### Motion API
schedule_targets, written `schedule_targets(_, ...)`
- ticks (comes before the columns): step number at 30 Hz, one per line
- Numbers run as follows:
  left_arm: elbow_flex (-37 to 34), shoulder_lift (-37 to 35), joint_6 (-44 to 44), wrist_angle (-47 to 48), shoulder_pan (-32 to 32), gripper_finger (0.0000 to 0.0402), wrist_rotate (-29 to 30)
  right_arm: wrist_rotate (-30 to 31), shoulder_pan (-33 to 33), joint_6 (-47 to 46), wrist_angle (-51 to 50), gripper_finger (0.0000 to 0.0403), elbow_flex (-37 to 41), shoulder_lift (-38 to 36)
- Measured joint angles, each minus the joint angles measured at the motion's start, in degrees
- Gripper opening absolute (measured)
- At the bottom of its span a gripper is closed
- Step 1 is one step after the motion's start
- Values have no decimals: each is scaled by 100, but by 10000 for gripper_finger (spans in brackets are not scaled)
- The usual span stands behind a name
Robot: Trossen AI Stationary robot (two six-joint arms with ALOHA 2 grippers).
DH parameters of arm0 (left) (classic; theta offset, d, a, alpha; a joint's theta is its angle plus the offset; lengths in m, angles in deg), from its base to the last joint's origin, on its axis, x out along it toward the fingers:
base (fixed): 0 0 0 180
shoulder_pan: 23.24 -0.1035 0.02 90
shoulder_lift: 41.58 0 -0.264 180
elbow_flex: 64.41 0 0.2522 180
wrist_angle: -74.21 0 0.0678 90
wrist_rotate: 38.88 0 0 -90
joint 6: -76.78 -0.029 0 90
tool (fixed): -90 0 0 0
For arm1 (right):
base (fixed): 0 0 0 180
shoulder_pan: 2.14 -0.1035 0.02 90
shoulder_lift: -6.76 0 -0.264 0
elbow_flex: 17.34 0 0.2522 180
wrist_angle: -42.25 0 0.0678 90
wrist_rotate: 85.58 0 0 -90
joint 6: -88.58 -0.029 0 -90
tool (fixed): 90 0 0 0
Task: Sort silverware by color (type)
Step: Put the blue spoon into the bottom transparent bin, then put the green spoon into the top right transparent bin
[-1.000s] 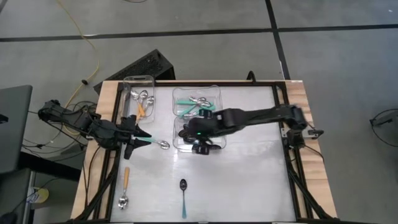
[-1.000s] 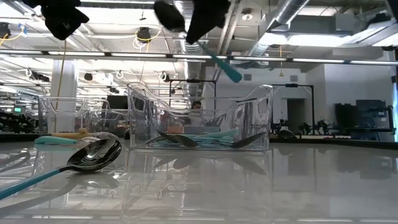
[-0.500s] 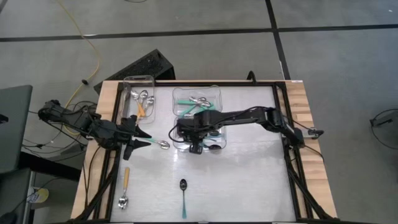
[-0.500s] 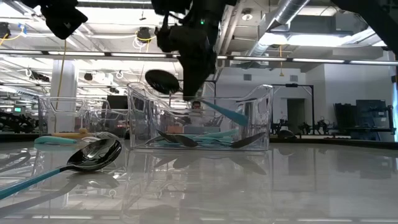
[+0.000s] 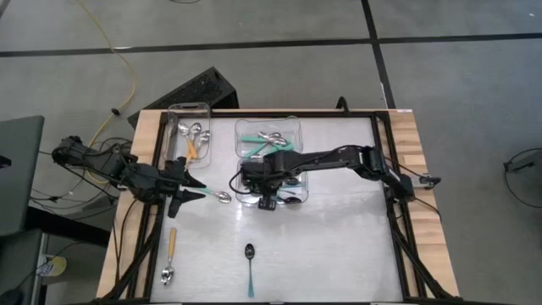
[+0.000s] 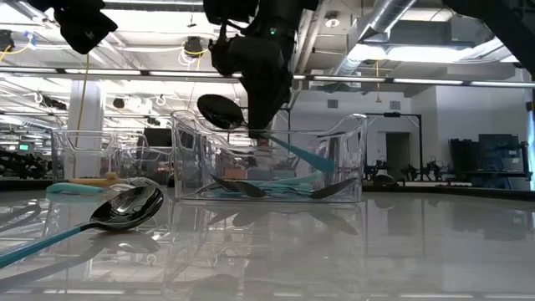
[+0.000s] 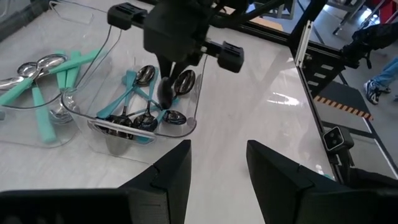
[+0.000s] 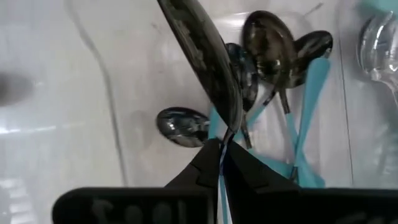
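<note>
My right gripper (image 5: 264, 185) hangs over the near clear tub (image 5: 292, 196) and is shut on a black-bowled, teal-handled spoon (image 6: 219, 110). Several like spoons (image 7: 140, 115) lie in that tub. My left gripper (image 5: 191, 189) is open, high above the table's left side. Below it a silver-bowled teal spoon (image 5: 213, 196) lies flat on the table. A black-bowled teal spoon (image 5: 250, 269) and an orange-handled silver spoon (image 5: 170, 254) lie near the front edge. My right gripper pinches the spoon between its two fingers at the neck (image 8: 222, 142), where the black bowl meets the teal handle. The fingers come from above, pointing down. The spoon is tilted: the bowl (image 8: 202, 59) sticks up and the handle (image 6: 303, 153) slants down inside the tub.
A far middle tub (image 5: 292, 127) holds silver-bowled teal spoons. The far left tub (image 5: 174, 119) holds silver spoons with orange handles. Free tabletop lies to the right and front. Wooden strips border the table's left and right edges.
My right gripper has moved down over the near tub, still shut on the spoon. The spoon has come down from above the tub's rim, and its teal handle now reaches inside the tub. It has hardly moved in the last half second.
</note>
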Motion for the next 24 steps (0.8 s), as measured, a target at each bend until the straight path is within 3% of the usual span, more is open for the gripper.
schedule_targets(17,0,0,171,4,0,139,2,-283,22,148,-31,99,0,-16)
schedule_targets(24,0,0,145,35,0,139,-329,-224,50,35,-176,110,0,-433)
